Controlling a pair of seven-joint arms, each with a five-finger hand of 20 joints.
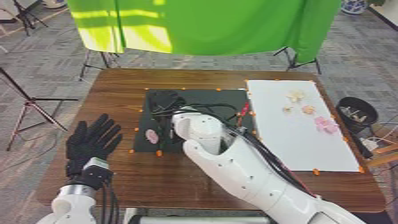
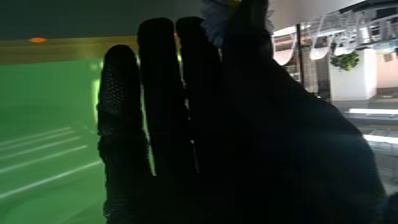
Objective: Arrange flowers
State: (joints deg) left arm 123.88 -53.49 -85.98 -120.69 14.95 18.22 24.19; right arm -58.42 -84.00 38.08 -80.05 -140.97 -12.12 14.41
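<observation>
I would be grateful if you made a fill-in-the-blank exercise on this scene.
In the head view, the open left hand is to the ___ of the dark mat. The pink flowers lie on a sheet coloured ___. The cloth hanging beyond the table is coloured ___.
Missing words: left; white; green.

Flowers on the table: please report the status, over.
Left hand open, at left. Right hand over dark mat, bluish petals at it, grip unclear. Pink flowers on white sheet, nothing over them.
</observation>
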